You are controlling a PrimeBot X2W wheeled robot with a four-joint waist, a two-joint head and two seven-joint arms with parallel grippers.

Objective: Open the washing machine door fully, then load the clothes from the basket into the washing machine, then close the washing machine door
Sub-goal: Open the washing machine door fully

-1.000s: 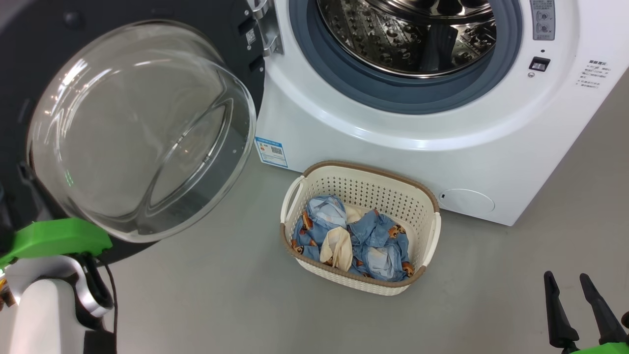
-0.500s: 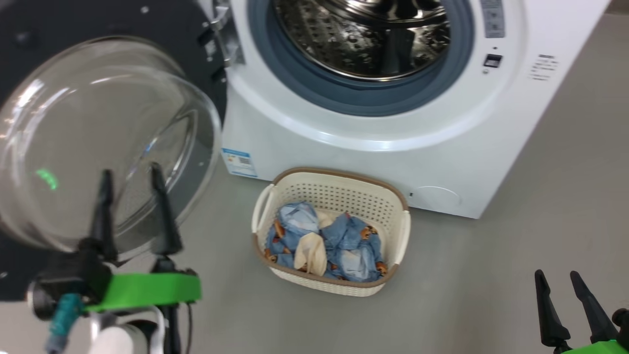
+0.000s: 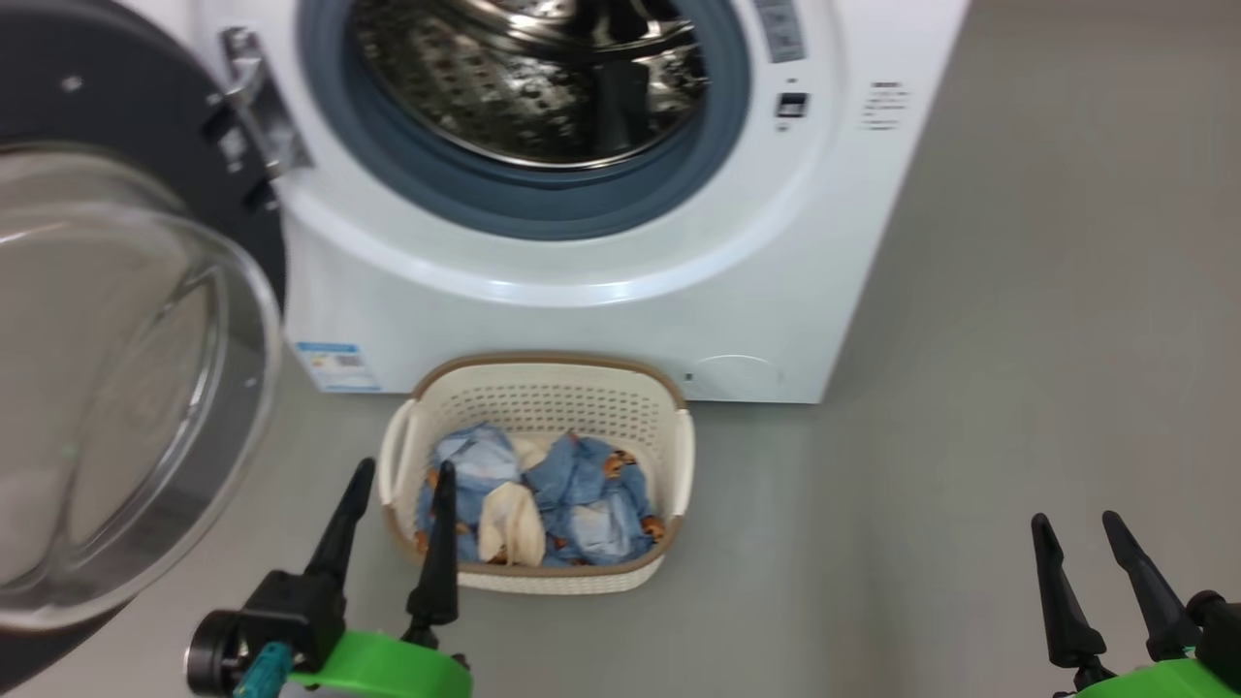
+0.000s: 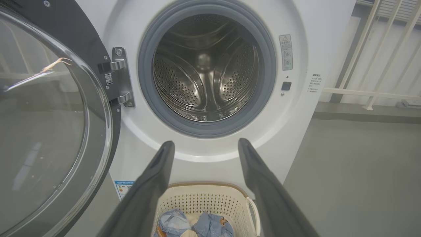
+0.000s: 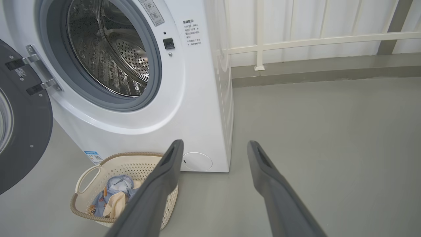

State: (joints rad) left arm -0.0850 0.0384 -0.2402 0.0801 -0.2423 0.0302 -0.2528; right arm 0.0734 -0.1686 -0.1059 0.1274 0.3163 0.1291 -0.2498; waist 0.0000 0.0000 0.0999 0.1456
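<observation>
The white washing machine (image 3: pixel 582 320) (image 4: pixel 296 131) (image 5: pixel 197 108) stands with its door (image 3: pixel 116 388) (image 4: pixel 49 131) (image 5: pixel 23 131) swung wide to the left, baring the steel drum (image 3: pixel 524 78) (image 4: pixel 205 75) (image 5: pixel 105 56). On the floor before it sits the cream basket (image 3: pixel 538 378) (image 4: pixel 210 200) (image 5: pixel 95 200) holding blue bear-print and cream clothes (image 3: pixel 572 499) (image 4: pixel 190 225) (image 5: pixel 113 196). My left gripper (image 3: pixel 402 475) (image 4: pixel 204 146) is open and empty, just left of the basket's near corner. My right gripper (image 3: pixel 1074 523) (image 5: pixel 213 144) is open and empty, far right of the basket.
Grey floor (image 3: pixel 1018 339) stretches to the right of the machine. A white railing (image 5: pixel 312 39) (image 4: pixel 378 92) and wall run behind it. A blue label sticker (image 3: pixel 334 364) sits low on the machine's front left.
The head camera has turned right, shifting the whole scene left. My left gripper has come away from the door glass and now sits beside the basket.
</observation>
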